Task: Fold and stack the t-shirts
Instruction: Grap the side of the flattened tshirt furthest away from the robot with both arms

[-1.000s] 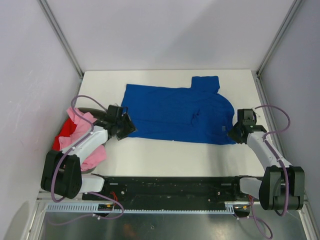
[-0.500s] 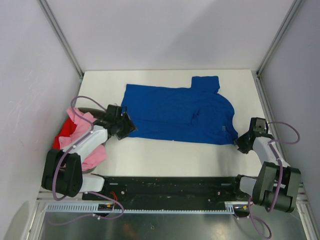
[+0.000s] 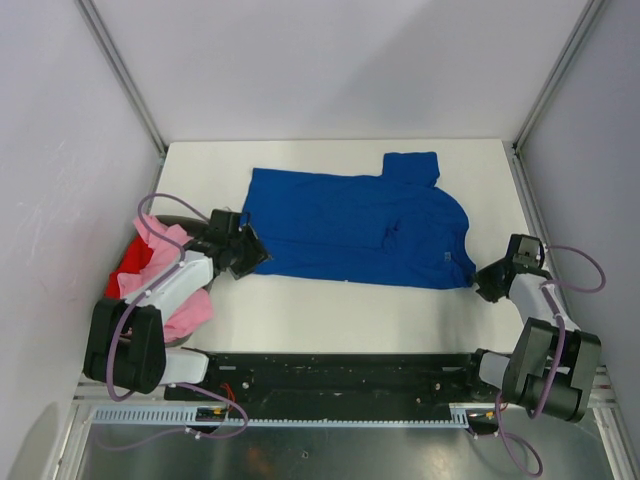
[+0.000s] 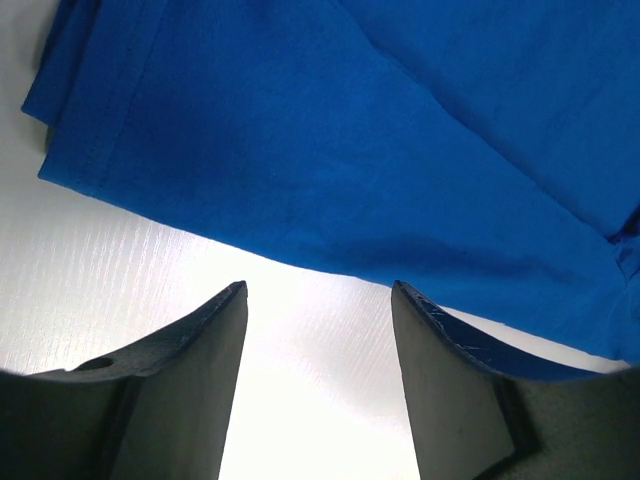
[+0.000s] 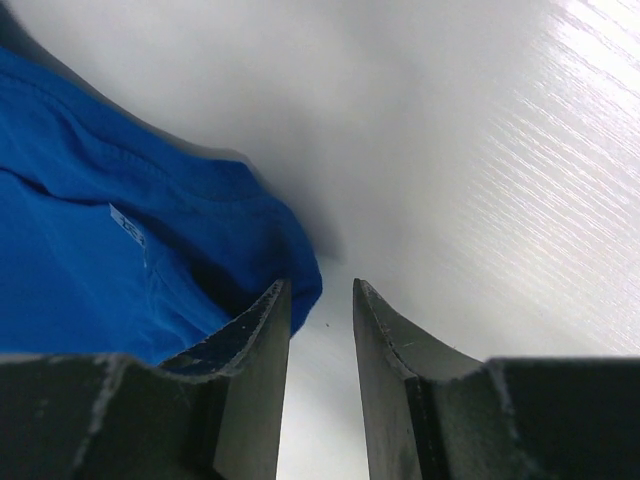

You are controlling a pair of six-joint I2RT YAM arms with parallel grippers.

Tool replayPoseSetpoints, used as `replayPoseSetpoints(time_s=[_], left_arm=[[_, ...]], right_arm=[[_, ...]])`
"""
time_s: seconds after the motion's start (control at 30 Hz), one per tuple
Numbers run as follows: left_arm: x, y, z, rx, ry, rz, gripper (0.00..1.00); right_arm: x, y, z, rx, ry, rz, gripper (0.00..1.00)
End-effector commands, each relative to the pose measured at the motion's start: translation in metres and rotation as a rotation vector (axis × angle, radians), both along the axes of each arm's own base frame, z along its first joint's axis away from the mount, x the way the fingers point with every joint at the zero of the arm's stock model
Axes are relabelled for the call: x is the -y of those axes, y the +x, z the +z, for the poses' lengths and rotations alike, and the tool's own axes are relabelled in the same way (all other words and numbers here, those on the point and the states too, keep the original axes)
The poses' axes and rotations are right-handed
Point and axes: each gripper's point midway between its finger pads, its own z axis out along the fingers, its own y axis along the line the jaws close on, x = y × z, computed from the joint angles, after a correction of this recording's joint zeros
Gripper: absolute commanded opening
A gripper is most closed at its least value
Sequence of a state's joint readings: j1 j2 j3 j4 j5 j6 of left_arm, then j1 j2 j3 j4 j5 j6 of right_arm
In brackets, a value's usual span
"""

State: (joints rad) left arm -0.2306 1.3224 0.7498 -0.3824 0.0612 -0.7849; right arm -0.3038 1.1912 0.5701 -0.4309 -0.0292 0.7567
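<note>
The royal blue t-shirt [image 3: 350, 225] lies spread flat in the middle of the white table, plain side up, one sleeve at the far right. My left gripper [image 3: 250, 258] is open and empty just off the shirt's near left corner; in the left wrist view the blue hem [image 4: 300, 180] lies beyond the open fingers [image 4: 200, 380]. My right gripper [image 3: 488, 277] is open and empty at the shirt's near right corner; the blue cloth [image 5: 120, 270] lies just left of its fingers [image 5: 250, 380]. The light pink t-shirt [image 3: 170, 280] and the red one [image 3: 128, 265] lie bunched at the table's left edge.
The white table [image 3: 330, 310] is walled by grey panels with metal posts at the back corners. A black rail [image 3: 340, 375] runs along the near edge between the arm bases.
My right gripper has drawn back from the shirt's right side toward the near right, off the cloth. My left gripper has barely moved.
</note>
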Motion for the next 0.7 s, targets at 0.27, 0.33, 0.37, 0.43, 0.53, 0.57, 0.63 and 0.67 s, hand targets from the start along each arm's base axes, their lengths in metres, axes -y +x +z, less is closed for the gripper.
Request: replayPoseSetpoints(time_s=[0.27,0.33,0.37,0.43,0.53,0.57,0.63,0.67], left_arm=[[-0.002,0.001,0.002,0.017,-0.013,-0.013,0.64],[-0.003,0.002,0.001,0.017,-0.011,-0.009,0.64],[-0.003,0.002,0.001,0.017,-0.010,-0.007,0.64],[-0.005,0.001,-0.001,0.014,-0.004,0.001,0.64],[-0.008,-0.001,-0.005,0.003,0.004,0.022,0.64],[-0.009,-0.001,-0.007,-0.002,0.004,0.027,0.64],[-0.009,-0.002,-0.009,-0.010,0.002,0.034,0.64],[-0.009,-0.003,-0.010,-0.016,0.001,0.036,0.64]], right_arm=[[-0.008,0.020,-0.004,0.054,0.088,0.001,0.33],[-0.007,0.021,-0.004,0.054,0.079,0.001,0.28],[-0.005,0.021,-0.003,0.053,0.071,0.004,0.24],[-0.001,0.021,-0.002,0.038,0.045,0.008,0.13],[0.012,0.020,0.004,0.006,-0.029,0.024,0.02],[0.017,0.018,0.005,-0.016,-0.055,0.027,0.01],[0.026,0.015,0.006,-0.056,-0.104,0.030,0.00],[0.030,0.011,0.006,-0.076,-0.128,0.028,0.00]])
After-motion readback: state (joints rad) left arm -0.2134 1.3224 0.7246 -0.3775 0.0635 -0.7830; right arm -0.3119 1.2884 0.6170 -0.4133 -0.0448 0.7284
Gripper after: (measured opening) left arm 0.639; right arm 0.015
